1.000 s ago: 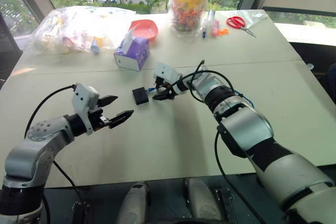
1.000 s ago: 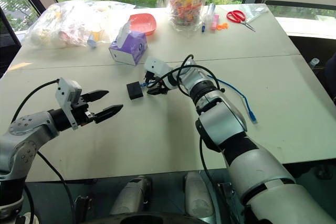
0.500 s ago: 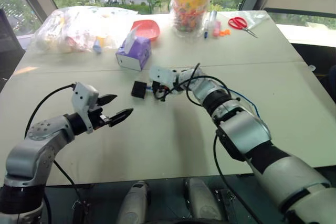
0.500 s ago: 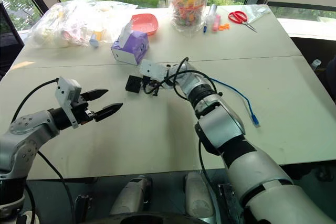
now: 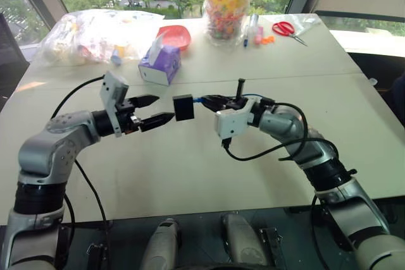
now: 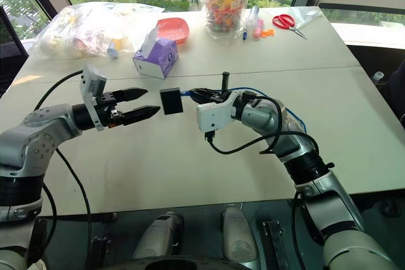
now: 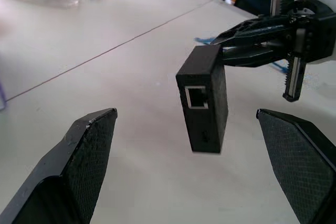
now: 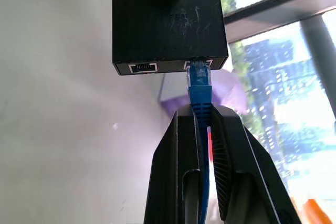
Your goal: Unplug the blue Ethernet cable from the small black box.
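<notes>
Right tool (image 8: 202, 145): fingers pressed together on the blue Ethernet cable (image 8: 199, 90), gripping it just behind its plug; held up above the desk (image 5: 209, 156), pointing toward the robot's left
Blue Ethernet cable: plug end seated in a port of the small black box (image 5: 184, 107); from the right tool the cord runs back along the right forearm
Small black box: off the desk, hanging in the air from the plugged cable, between the two tools; in the right wrist view its port side shows two sockets, one taken by the blue plug and one free beside it; in the left wrist view another face with a free square port looks toward the left tool
Left tool (image 5: 154, 110): fingers spread wide apart, gripping nothing; raised over the desk, tips aimed at the box and just short of it, no contact visible
Left tool fingers (image 7: 79, 156): one on each side of the box in the left wrist view, with a clear gap to it on both sides
Desk: pale top, bare beneath the box and both tools
Far side of desk: purple-and-white tissue box (image 5: 159, 65), red bowl (image 5: 174, 35), clear bag of mixed items (image 5: 95, 33), jar of colourful sweets (image 5: 229, 4), markers (image 5: 254, 28) beside the jar, red-handled scissors (image 5: 286, 29) near the far right corner
</notes>
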`<move>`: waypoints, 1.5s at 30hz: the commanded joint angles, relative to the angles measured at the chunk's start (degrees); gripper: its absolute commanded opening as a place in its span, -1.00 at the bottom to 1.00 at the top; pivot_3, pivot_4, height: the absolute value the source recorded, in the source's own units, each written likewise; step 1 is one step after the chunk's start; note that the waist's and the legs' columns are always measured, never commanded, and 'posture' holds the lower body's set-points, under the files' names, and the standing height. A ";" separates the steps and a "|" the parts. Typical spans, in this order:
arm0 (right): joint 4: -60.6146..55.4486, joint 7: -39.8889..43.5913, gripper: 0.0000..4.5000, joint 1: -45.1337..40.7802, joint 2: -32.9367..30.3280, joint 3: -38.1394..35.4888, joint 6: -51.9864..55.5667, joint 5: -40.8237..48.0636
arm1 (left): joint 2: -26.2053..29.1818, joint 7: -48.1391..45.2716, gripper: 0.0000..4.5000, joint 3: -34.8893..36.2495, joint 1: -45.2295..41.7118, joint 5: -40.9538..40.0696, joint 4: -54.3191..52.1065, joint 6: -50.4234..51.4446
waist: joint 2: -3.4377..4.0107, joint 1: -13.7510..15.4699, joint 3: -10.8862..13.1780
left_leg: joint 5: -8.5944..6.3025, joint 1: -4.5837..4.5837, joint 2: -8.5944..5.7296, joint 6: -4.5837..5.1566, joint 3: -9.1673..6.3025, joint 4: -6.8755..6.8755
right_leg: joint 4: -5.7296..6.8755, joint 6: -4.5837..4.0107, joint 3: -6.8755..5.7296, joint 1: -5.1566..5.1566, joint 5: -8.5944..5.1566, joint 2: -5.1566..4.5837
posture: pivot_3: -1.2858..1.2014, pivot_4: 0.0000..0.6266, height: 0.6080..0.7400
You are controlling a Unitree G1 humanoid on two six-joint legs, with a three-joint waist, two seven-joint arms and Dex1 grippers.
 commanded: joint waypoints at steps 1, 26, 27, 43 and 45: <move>-5.85 -0.98 -0.98 0.47 -0.65 -1.90 0.98 -1.59 | -0.09 -2.95 1.00 -1.87 -2.59 -0.60 0.58 0.16 | -0.01 0.12 -0.01 | 0.00 0.01 0.00 0.00 0.00 0.03 | 0.00 0.00 0.00 0.03 0.00 0.00 | 0.03 -0.52 1.00; -18.18 18.76 0.46 -0.11 -0.93 -6.19 32.21 23.59 | -0.91 -8.23 -0.78 -4.06 -5.14 1.73 4.47 -1.86 | -0.03 1.36 0.00 | 0.00 0.01 0.00 0.01 -0.02 0.02 | -0.02 -0.01 -0.02 0.05 0.00 -0.01 | 0.03 -0.52 1.00; -19.95 21.70 0.72 -1.32 -0.98 -8.02 41.32 30.56 | 0.13 -10.11 -0.78 -4.22 -5.11 1.27 4.23 -1.53 | -0.03 1.35 0.00 | 0.00 0.01 0.00 0.01 -0.03 0.02 | -0.02 -0.01 -0.02 0.05 0.00 -0.01 | 0.03 -0.52 1.00; -16.84 22.91 0.98 -16.19 -1.77 -13.58 87.43 60.93 | 4.52 -18.27 -0.78 -3.58 -6.34 -2.25 1.54 1.23 | -0.02 1.38 0.02 | -0.05 -0.05 0.01 0.12 -0.05 -0.01 | -0.06 -0.01 -0.07 0.00 -0.01 -0.04 | 0.03 -0.52 1.00; -16.59 22.39 0.75 -16.24 -1.41 -12.67 86.86 60.91 | 4.57 -18.40 -0.78 -3.62 -6.50 -2.83 1.18 1.67 | -0.02 1.28 0.02 | -0.05 -0.05 0.01 0.11 -0.04 -0.01 | -0.06 0.00 -0.07 0.00 -0.01 -0.04 | 0.03 -0.52 1.00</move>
